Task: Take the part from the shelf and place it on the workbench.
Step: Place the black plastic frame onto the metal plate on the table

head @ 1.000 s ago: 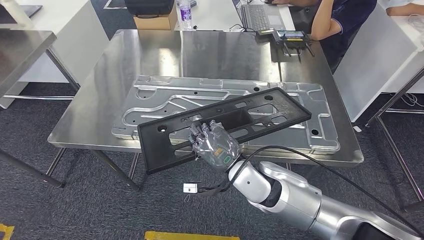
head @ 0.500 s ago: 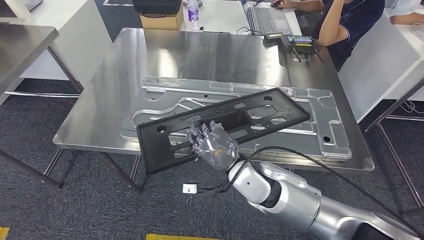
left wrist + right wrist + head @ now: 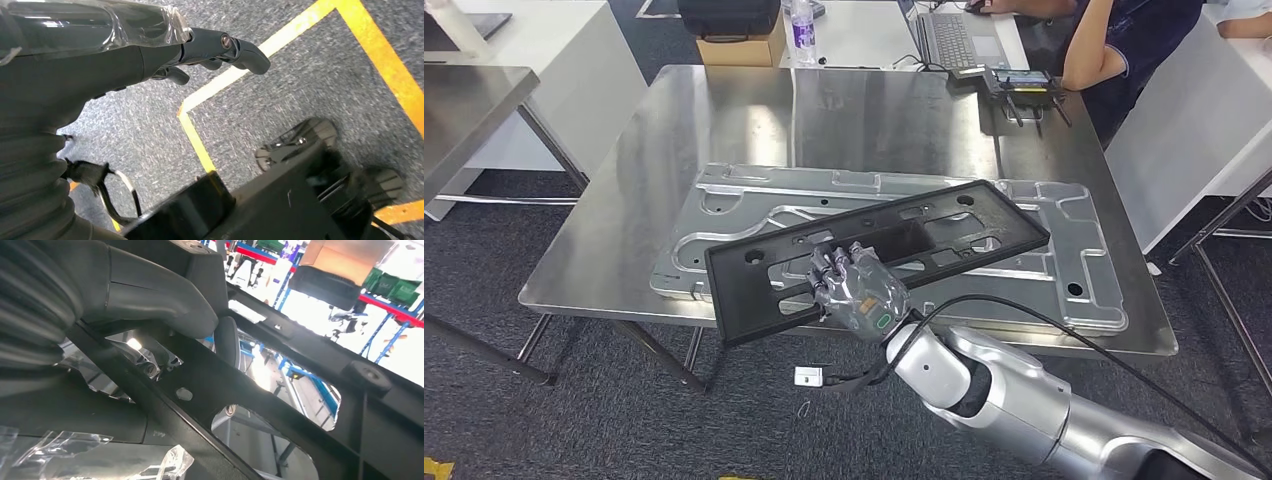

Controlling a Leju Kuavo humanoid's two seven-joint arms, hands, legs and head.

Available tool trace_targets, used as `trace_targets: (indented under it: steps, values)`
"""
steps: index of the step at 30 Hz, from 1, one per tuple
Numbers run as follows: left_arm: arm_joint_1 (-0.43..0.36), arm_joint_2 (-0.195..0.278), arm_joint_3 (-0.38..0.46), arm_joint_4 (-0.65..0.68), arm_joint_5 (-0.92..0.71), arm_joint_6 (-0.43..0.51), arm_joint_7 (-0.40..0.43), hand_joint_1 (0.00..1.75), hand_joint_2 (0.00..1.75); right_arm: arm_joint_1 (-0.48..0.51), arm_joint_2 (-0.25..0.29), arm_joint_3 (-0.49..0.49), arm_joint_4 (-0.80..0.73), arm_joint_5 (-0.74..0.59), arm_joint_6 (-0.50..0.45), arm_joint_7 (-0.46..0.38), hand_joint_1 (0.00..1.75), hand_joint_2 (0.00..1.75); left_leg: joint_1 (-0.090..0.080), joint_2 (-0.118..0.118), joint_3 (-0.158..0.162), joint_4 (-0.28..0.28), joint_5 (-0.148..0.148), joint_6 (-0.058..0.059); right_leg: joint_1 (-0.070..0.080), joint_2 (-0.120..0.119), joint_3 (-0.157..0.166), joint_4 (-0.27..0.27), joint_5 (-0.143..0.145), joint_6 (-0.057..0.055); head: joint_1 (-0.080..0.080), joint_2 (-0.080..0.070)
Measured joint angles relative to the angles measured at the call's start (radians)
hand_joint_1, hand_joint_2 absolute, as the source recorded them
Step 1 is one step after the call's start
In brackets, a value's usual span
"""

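Note:
In the head view a long black frame part (image 3: 924, 225) with cut-out windows hangs slanted over the steel workbench (image 3: 864, 110). Its near left end juts past the bench's front edge. My right hand (image 3: 859, 290) grips its near long rail with the fingers over its top. Under the part a large silver machined plate (image 3: 1064, 250) lies flat on the bench. In the right wrist view the grey thumb (image 3: 150, 295) presses on the black part (image 3: 215, 385). My left hand (image 3: 150, 50) hangs over the carpet, holding nothing, fingers stretched out.
A handheld controller (image 3: 1019, 80) lies at the bench's far right corner. Behind it stand a laptop (image 3: 949, 35), a bottle (image 3: 801, 22) and a cardboard box (image 3: 739, 45), where a person's arm (image 3: 1104, 40) rests. Another steel table (image 3: 464, 100) stands left. Yellow floor tape (image 3: 300, 35) crosses the carpet.
The whole picture has shifted a little, so the camera moved. My right hand keeps its hold, and the black part now reaches slightly farther over the plate.

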Motion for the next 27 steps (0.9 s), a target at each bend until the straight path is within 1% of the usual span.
trace_targets:
  steps: [1,2,3,4,5,6,7,8,9,10,12,13,14,15,16,17,18,19,20,21,22,23,24,25,27]
  values:
    - [0.000,0.000,0.000,0.000,0.001,0.000,-0.001,0.00,1.75,0.000,0.000,-0.001,0.000,0.000,0.000,0.000,1.75,1.75,0.001,0.001,-0.042,0.077,-0.027,-0.004,0.001,0.000,0.002,0.000,-0.003,-0.003,-0.001,0.000]
    - [-0.002,0.000,0.001,0.000,0.002,0.000,-0.001,0.00,1.75,0.000,-0.001,-0.001,0.000,0.000,0.000,0.000,1.75,1.75,0.002,0.002,-0.079,0.140,-0.043,-0.006,0.002,0.001,0.004,0.001,-0.006,-0.004,-0.001,0.000]
    - [-0.003,0.000,0.001,0.000,0.002,0.000,-0.002,0.00,1.75,0.001,-0.002,-0.001,0.000,0.000,0.001,0.000,1.75,1.75,0.002,0.002,-0.101,0.172,-0.042,-0.007,0.004,0.001,0.008,0.001,-0.009,-0.004,-0.001,0.000]
    - [-0.005,0.000,0.001,0.000,0.001,0.000,-0.002,0.00,1.75,0.001,-0.003,-0.001,0.000,0.000,0.001,0.000,1.75,1.75,0.002,0.003,-0.103,0.161,-0.020,-0.008,0.003,0.003,0.013,0.001,-0.013,-0.004,-0.001,0.000]
    - [-0.006,0.000,0.001,0.000,0.000,0.000,-0.002,0.00,1.75,0.002,-0.003,-0.001,-0.001,0.000,0.002,0.000,1.75,1.75,0.003,0.004,-0.086,0.109,0.018,-0.008,0.003,0.004,0.019,0.001,-0.017,-0.002,-0.001,0.000]
    - [-0.004,0.000,0.001,0.000,0.000,0.000,-0.002,0.00,1.75,0.001,-0.004,-0.002,-0.001,0.000,0.002,0.001,1.75,1.75,0.004,0.005,-0.057,0.034,0.063,-0.008,0.002,0.005,0.027,0.001,-0.022,0.000,-0.001,0.000]
    - [-0.003,0.000,0.001,0.000,-0.001,0.000,-0.001,0.00,1.75,0.001,-0.004,-0.002,-0.002,0.000,0.003,0.002,1.75,1.75,0.003,0.006,-0.028,-0.037,0.098,-0.007,0.003,0.007,0.033,0.002,-0.026,0.004,-0.001,0.000]
    - [-0.002,0.000,0.001,0.000,-0.001,0.000,-0.001,0.00,1.75,-0.001,-0.004,-0.002,-0.002,0.000,0.004,0.002,1.75,1.75,0.002,0.006,-0.005,-0.091,0.116,-0.002,0.004,0.009,0.035,0.002,-0.030,0.008,-0.001,0.000]
    - [-0.001,0.000,0.001,0.000,-0.002,-0.001,-0.001,0.00,1.75,-0.002,-0.005,-0.003,-0.002,0.000,0.004,0.002,1.75,1.75,0.000,0.007,0.006,-0.118,0.121,0.003,0.005,0.010,0.035,0.002,-0.032,0.013,-0.001,0.000]
    - [-0.001,0.000,0.001,0.000,-0.003,-0.001,-0.001,0.00,1.75,-0.002,-0.005,-0.003,-0.002,0.000,0.004,0.003,1.75,1.75,-0.004,0.006,0.010,-0.125,0.116,0.009,0.006,0.011,0.034,0.002,-0.033,0.018,-0.001,0.000]
    - [0.000,0.000,0.001,0.000,-0.004,-0.002,-0.001,0.00,1.75,-0.003,-0.006,-0.003,-0.005,0.000,0.005,0.002,1.75,1.75,-0.002,0.004,0.015,-0.132,0.114,0.022,0.004,0.009,0.035,0.003,-0.038,0.029,0.000,0.000]
    - [0.000,0.000,0.001,0.000,-0.005,-0.002,-0.001,0.00,1.75,-0.003,-0.006,-0.004,-0.006,0.000,0.005,0.002,1.75,1.75,-0.001,0.003,0.021,-0.135,0.113,0.030,0.003,0.007,0.031,0.020,-0.048,0.033,0.001,0.000]
    - [0.000,0.000,0.001,0.000,-0.005,-0.002,-0.001,0.00,1.75,-0.004,-0.006,-0.005,-0.007,0.000,0.005,0.003,1.75,1.75,0.001,0.003,0.028,-0.139,0.113,0.037,0.002,0.006,0.017,0.057,-0.066,0.037,0.001,0.000]
    - [-0.001,0.000,0.001,0.000,-0.005,-0.002,-0.001,0.00,1.75,-0.004,-0.007,-0.005,-0.008,0.000,0.005,0.003,1.75,1.75,0.001,0.003,0.035,-0.140,0.110,0.042,0.001,0.004,-0.011,0.117,-0.091,0.039,0.002,0.000]
    - [-0.002,0.000,0.001,0.000,-0.005,-0.002,-0.001,0.00,1.75,-0.004,-0.007,-0.005,-0.008,0.000,0.005,0.003,1.75,1.75,0.000,0.003,0.040,-0.141,0.106,0.048,0.002,0.004,-0.050,0.191,-0.118,0.041,0.002,0.000]
    - [-0.001,0.000,0.001,0.000,-0.005,-0.002,-0.001,0.00,1.75,-0.002,-0.007,-0.005,-0.008,0.000,0.006,0.003,1.75,1.75,-0.001,0.003,0.045,-0.141,0.103,0.050,0.002,0.004,-0.091,0.260,-0.138,0.042,0.003,0.000]
    - [-0.001,0.000,0.001,0.000,-0.005,-0.002,-0.001,0.00,1.75,0.000,-0.008,-0.005,-0.008,0.000,0.007,0.002,1.75,1.75,-0.002,0.003,0.049,-0.140,0.098,0.052,0.002,0.004,-0.121,0.302,-0.142,0.043,0.003,0.000]
    - [0.000,0.000,0.001,0.000,-0.005,-0.002,-0.001,0.00,1.75,0.002,-0.009,-0.005,-0.008,0.000,0.008,0.002,1.75,1.75,-0.002,0.002,0.055,-0.140,0.094,0.052,0.002,0.003,-0.134,0.305,-0.127,0.043,0.003,0.000]
    - [0.001,0.000,0.001,0.000,-0.005,-0.002,-0.001,0.00,1.75,0.002,-0.010,-0.005,-0.008,0.000,0.008,0.003,1.75,1.75,-0.002,0.001,0.062,-0.140,0.088,0.050,0.002,0.003,-0.124,0.266,-0.093,0.042,0.003,0.000]
    - [0.001,0.000,0.001,0.000,-0.005,-0.002,-0.001,0.00,1.75,0.002,-0.010,-0.005,-0.008,0.000,0.008,0.003,1.75,1.75,-0.002,0.000,0.070,-0.140,0.082,0.048,0.001,0.003,-0.098,0.197,-0.048,0.040,0.003,0.000]
    - [0.001,0.000,0.001,0.000,-0.005,-0.002,-0.001,0.00,1.75,0.002,-0.011,-0.005,-0.008,0.000,0.008,0.003,1.75,1.75,-0.004,-0.001,0.076,-0.139,0.074,0.043,0.002,0.002,-0.066,0.123,-0.013,0.038,0.003,0.000]
    - [0.000,0.000,0.001,0.000,-0.005,-0.002,0.000,0.00,1.75,0.002,-0.011,-0.005,-0.008,0.000,0.008,0.003,1.75,1.75,-0.007,-0.002,0.080,-0.138,0.067,0.038,0.002,0.002,-0.040,0.063,0.010,0.035,0.003,0.000]
    - [-0.001,0.000,0.001,0.000,-0.004,-0.002,0.000,0.00,1.75,0.002,-0.010,-0.005,-0.009,0.000,0.008,0.003,1.75,1.75,-0.009,-0.002,0.082,-0.138,0.062,0.034,0.003,0.002,-0.024,0.026,0.018,0.032,0.003,0.000]
    - [-0.002,0.000,0.001,0.000,-0.004,-0.002,0.000,0.00,1.75,0.002,-0.011,-0.005,-0.009,0.000,0.009,0.003,1.75,1.75,-0.011,-0.002,0.083,-0.140,0.058,0.030,0.005,0.002,-0.018,0.013,0.014,0.028,0.002,0.000]
    - [-0.001,0.000,0.001,0.000,-0.004,-0.002,0.001,0.00,1.75,0.002,-0.011,-0.005,-0.010,0.000,0.009,0.003,1.75,1.75,-0.008,-0.001,0.084,-0.140,0.052,0.022,0.006,0.003,-0.018,0.009,0.009,0.017,0.002,0.000]
